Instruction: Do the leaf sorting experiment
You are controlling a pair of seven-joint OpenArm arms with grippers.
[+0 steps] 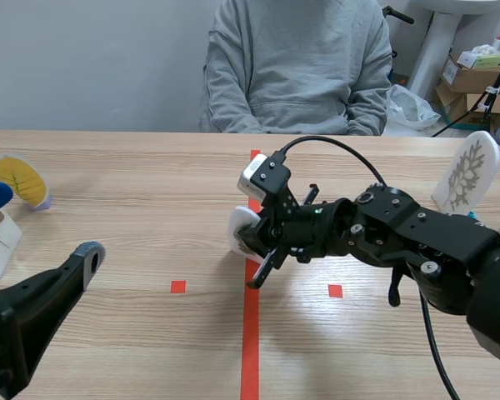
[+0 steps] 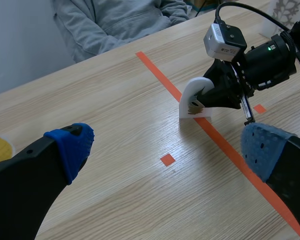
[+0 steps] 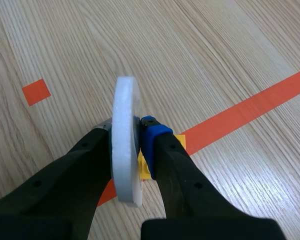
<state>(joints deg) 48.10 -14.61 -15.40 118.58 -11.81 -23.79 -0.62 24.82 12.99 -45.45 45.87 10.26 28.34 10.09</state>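
White foam makes up the task's thing, a rounded leaf plaque standing on edge at the middle of the wooden counter, right on the orange-red tape line. The right arm comes in from 3 o'clock, and the right jaws are clenched on the plaque. The left jaws sit low at 8 o'clock, released and empty, with one pad showing. A yellow leaf plaque stands at 9 o'clock, a white plaque with a grey branching leaf pattern stands at 3 o'clock, and a person in a grey sweatshirt sits at 12 o'clock. From the left wrist, the leaf plaque stands upright on the tape at about 1 o'clock ahead of the spread left jaws, its flat face carrying a brown jagged leaf picture. From the right wrist it is seen edge-on, thick and plain white, pinched between the two fingers with a blue pad pressed to its side.
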